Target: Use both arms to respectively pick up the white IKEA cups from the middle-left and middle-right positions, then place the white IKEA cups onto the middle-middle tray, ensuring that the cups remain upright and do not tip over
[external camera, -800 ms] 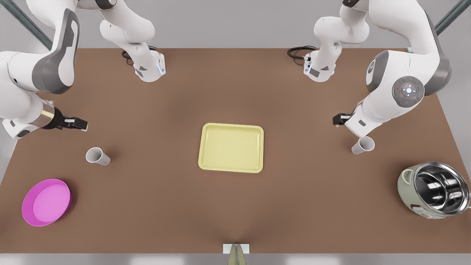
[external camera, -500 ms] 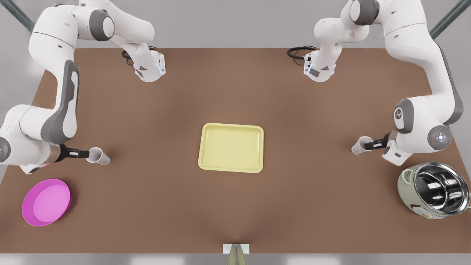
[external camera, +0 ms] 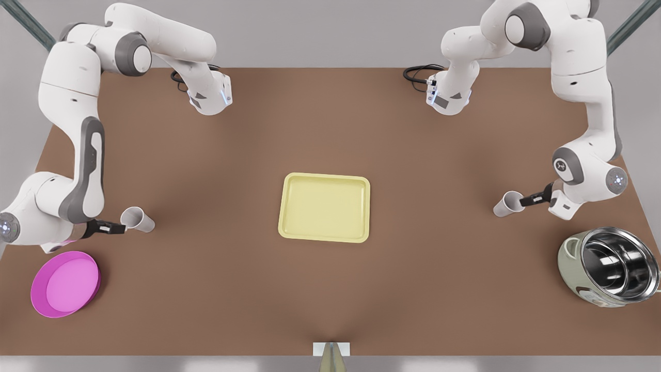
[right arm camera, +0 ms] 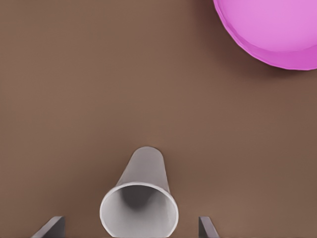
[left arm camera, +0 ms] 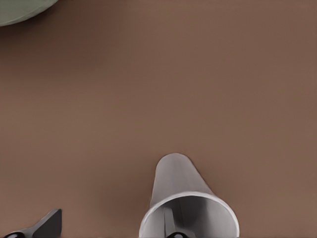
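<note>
White cups both upright on counter (external camera: 330,299), off tray (external camera: 324,207).

- First cup (external camera: 508,203) well out from tray toward front view's right, near greenish pot (external camera: 609,266).
- Left claw (external camera: 526,200) at its rim, released. One finger (left arm camera: 47,223) is clear of the cup wall, the other dark tip sits at the cup mouth.
- Second cup (external camera: 137,219) well out from tray toward front view's left, pink bowl (external camera: 64,283) nearby.
- Right claw (external camera: 116,226) just beside it, released. Fingers (right arm camera: 52,225) flank cup, apart from wall.

Front view overhead; wrist views close, each seemingly facing one cup.
</note>
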